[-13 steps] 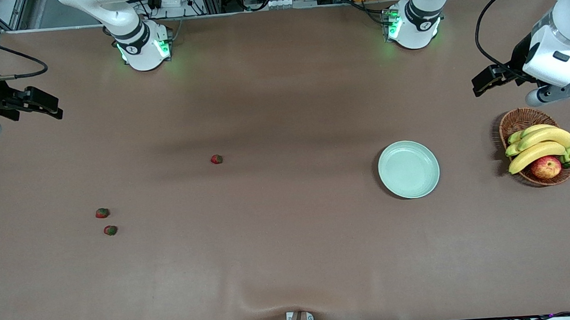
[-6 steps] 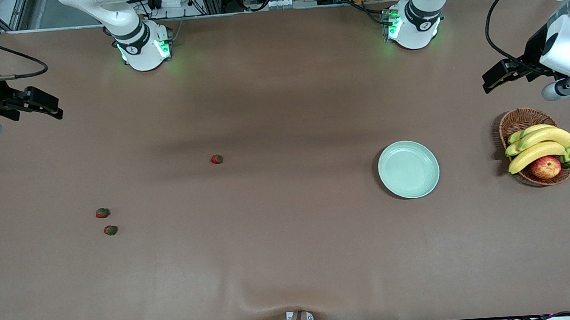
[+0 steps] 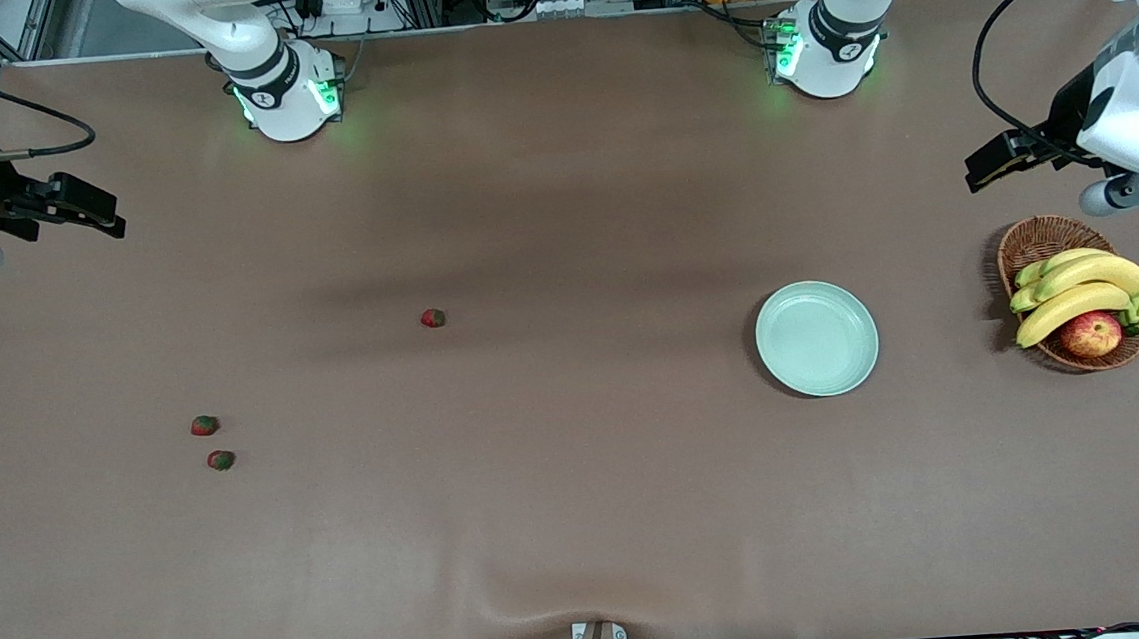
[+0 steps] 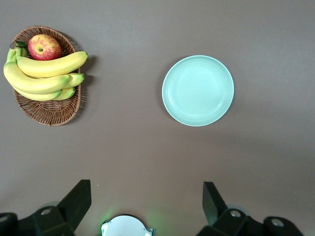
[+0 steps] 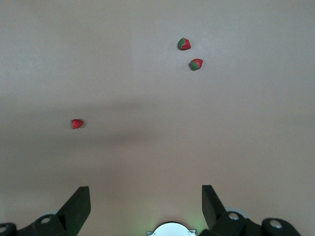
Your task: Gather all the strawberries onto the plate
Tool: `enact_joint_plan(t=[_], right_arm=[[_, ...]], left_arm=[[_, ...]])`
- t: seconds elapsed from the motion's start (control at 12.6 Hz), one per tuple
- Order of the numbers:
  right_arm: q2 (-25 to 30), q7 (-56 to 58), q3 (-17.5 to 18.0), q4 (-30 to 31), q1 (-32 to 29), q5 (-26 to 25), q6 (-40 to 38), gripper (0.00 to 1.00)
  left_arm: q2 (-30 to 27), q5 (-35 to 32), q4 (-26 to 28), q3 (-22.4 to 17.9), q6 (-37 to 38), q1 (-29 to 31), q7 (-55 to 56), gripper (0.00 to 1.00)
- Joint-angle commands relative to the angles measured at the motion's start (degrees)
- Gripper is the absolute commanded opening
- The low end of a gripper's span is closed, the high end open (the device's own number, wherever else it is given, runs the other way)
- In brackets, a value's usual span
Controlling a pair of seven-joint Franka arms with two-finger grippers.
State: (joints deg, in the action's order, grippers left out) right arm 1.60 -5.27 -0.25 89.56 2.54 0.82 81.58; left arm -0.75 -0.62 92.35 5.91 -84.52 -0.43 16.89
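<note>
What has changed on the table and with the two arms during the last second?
Only the left gripper moved: it rose and drew toward the left arm's end of the table, then steadied, open, over bare table near the basket. Nothing was taken or released. The right gripper waits open as before. The three strawberries and the plate stayed in place.

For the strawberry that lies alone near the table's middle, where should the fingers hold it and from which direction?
Probably from straight above, fingers closing on the red sides of the lone strawberry. It is tiny and low on the table, with nothing beside it. The open right gripper is closest.
</note>
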Motion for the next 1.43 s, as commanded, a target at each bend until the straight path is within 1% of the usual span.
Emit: enact_joint_plan(t=[0.0,0.16,0.24,0.32,0.4,0.48,0.55,0.63,0.87,0.95,1.11,1.35], right_arm=[[0.42,-1.06,-0.28,-0.44,0.71,0.41,-0.72,1.0],[-0.45,-0.97,-0.28,-0.35,3.6,0.41,-0.72,1.0],[-1.94,-1.06,-0.28,-0.35,5.7,0.41,-0.64,1.0],[-3.87,-0.89,-0.28,-0.35,7.9,0.5,-0.37,1.0],[-5.63,-0.8,-0.19,-0.43,9.31,1.19,-0.2,1.0],[-7.04,-0.8,-0.28,-0.35,10.89,3.81,-0.11,1.0],[-10.01,-0.71,-0.28,-0.43,13.26,4.8,0.07,1.0],[-14.21,-0.27,-0.28,-0.52,16.41,4.81,0.15,1.0],[-18.81,0.08,-0.28,0.27,18.2,4.89,0.41,1.0],[-19.78,0.08,-0.36,0.96,19.68,4.89,1.9,1.0],[-19.88,-0.09,-0.36,5.6,21.63,4.81,7.25,1.0],[-19.97,-0.62,-0.36,14.66,23.12,4.81,19.45,1.0]], left_arm=[[-0.22,1.15,0.29,0.24,0.5,0.25,-0.98,1.0],[-0.3,1.15,0.81,0.24,0.41,0.26,-1.07,1.0],[-0.83,1.15,1.6,0.33,0.15,0.52,-1.07,1.0],[-1.0,1.24,1.17,0.33,-0.64,0.34,-1.33,1.0],[-0.92,1.06,0.3,0.33,-1.08,0.26,-1.42,1.0],[-0.83,1.15,0.2,0.33,-1.43,0.25,-1.51,1.0],[-0.83,1.24,0.46,0.42,-1.44,0.25,-1.51,1.0],[-0.57,1.24,0.64,0.42,-1.52,0.25,-1.51,1.0],[-0.22,1.24,0.99,0.42,-1.53,0.34,-1.51,1.0],[-0.22,1.24,1.25,0.42,-1.53,0.34,-1.51,1.0],[-0.22,1.24,1.34,0.42,-1.7,0.34,-1.68,1.0],[-0.22,1.24,1.87,0.42,-2.14,0.43,-1.68,1.0]])
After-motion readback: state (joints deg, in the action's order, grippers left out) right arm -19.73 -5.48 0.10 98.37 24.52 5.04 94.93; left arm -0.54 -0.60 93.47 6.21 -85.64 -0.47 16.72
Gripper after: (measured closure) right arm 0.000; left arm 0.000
